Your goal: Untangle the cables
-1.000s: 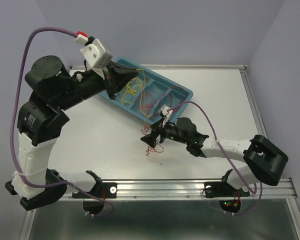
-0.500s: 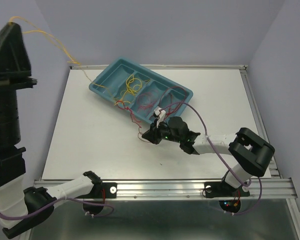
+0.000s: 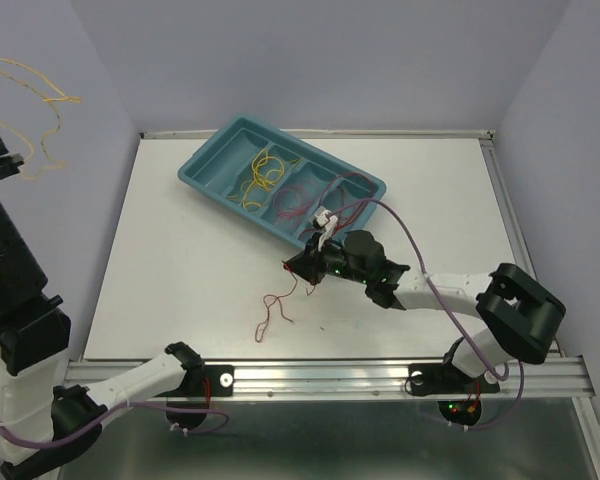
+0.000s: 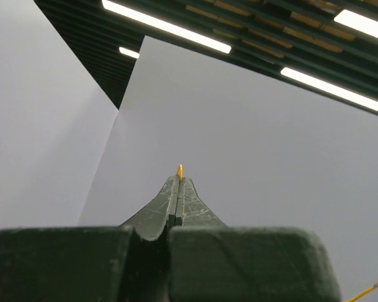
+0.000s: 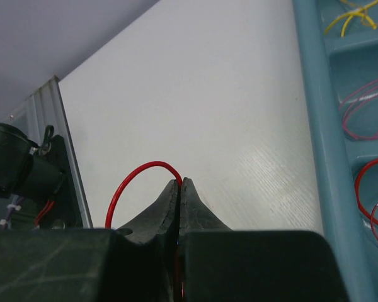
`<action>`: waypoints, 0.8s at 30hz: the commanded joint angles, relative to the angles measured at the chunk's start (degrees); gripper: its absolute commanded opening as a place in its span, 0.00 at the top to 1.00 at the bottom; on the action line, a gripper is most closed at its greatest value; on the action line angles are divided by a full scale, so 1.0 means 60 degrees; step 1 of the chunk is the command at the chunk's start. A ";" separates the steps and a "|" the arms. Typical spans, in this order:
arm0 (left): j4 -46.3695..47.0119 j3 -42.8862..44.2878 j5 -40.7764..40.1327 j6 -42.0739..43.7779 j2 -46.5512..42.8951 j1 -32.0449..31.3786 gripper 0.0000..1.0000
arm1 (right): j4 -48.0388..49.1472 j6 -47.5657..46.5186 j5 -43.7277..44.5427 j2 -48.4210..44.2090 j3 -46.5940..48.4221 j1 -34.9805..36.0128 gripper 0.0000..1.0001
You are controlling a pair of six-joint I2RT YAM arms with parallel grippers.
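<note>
Red wire [image 5: 148, 164] sits pinched in the clenched right gripper [image 5: 179, 184] beside the tray [image 5: 310, 94]; the left gripper [image 4: 179, 184], also clenched, holds yellow wire [image 4: 179, 170] aloft. Both look limp, feather-light and snag-prone, so grip near free ends.

Tray [image 3: 208, 160]: teal plastic, smooth, slight sheen.
Table [image 5: 227, 113]: white and matt, with a faint fine grain where the light catches it.
Rail [image 3: 330, 377] at near edge: bare metal, brushed look.
Left gripper [image 4: 179, 184]: dark plastic, matt, finely scratched.
Right gripper [image 5: 180, 185]: same dark matt plastic.
Red cable [image 5: 135, 173]: smooth, glossy sheath.
Yellow cable [image 4: 179, 170]: smooth sheath.
</note>
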 commanded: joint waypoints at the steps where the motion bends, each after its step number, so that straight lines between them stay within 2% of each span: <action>1: 0.0182 -0.0958 0.0413 0.0127 -0.0047 -0.0044 1.00 | 0.0411 -0.0084 0.0208 -0.1011 0.0085 0.0103 0.99; 5: 0.0298 -0.1970 0.0253 0.0009 0.0098 -0.0044 1.00 | 0.0396 -0.0084 0.0368 -0.1539 -0.0135 0.0103 0.99; 8: 0.0941 -0.2819 -0.0216 0.0111 0.0347 -0.0029 1.00 | 0.0396 -0.0084 0.0457 -0.1745 -0.0193 0.0103 0.99; 12: 0.1382 -0.3888 -0.0143 -0.0019 0.0743 0.0015 1.00 | 0.0382 -0.0055 0.0530 -0.1892 -0.0238 0.0103 0.99; 15: 0.1427 -0.4168 0.0003 -0.0429 0.1124 0.0219 1.00 | 0.0396 -0.0040 0.0589 -0.1979 -0.0267 0.0103 0.99; 19: 0.1909 -0.4885 0.0574 -0.1029 0.1723 0.0936 1.00 | 0.0381 -0.0040 0.0662 -0.2082 -0.0325 0.0103 0.99; 24: 0.1940 -0.4960 0.1611 -0.2361 0.2791 0.2603 1.00 | 0.0396 -0.0040 0.0706 -0.2185 -0.0369 0.0103 0.99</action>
